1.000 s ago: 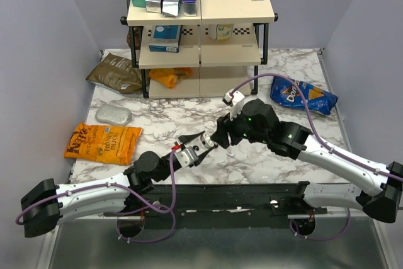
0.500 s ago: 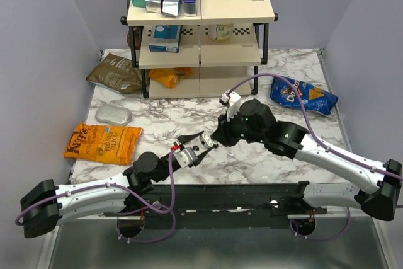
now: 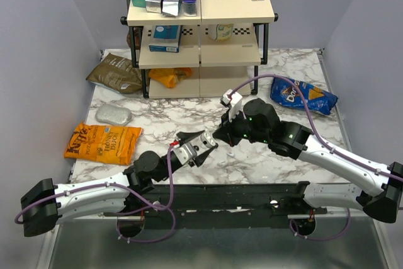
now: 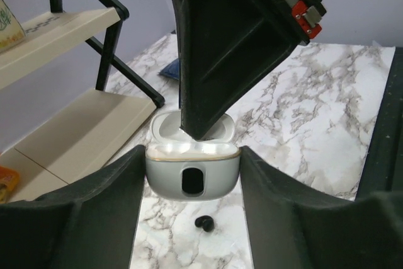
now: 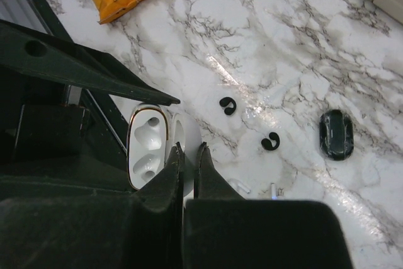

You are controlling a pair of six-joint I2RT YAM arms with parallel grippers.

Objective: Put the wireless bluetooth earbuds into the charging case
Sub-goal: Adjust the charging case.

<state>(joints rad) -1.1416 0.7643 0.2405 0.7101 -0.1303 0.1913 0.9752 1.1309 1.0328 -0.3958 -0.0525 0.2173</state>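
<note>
Right wrist: left end effector grips the charging case, right end effector pinches its lid; we should fetch earbuds next.

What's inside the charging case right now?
Two empty moulded wells show in the charging case; no bud is seated. Both earbuds lie on the marble table. The right gripper pinches the lid, covering part of its inside.

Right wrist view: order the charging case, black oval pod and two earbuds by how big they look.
1. Charging case, nearest the camera.
2. Black oval pod.
3. Both earbuds, alike, so tied.
</note>
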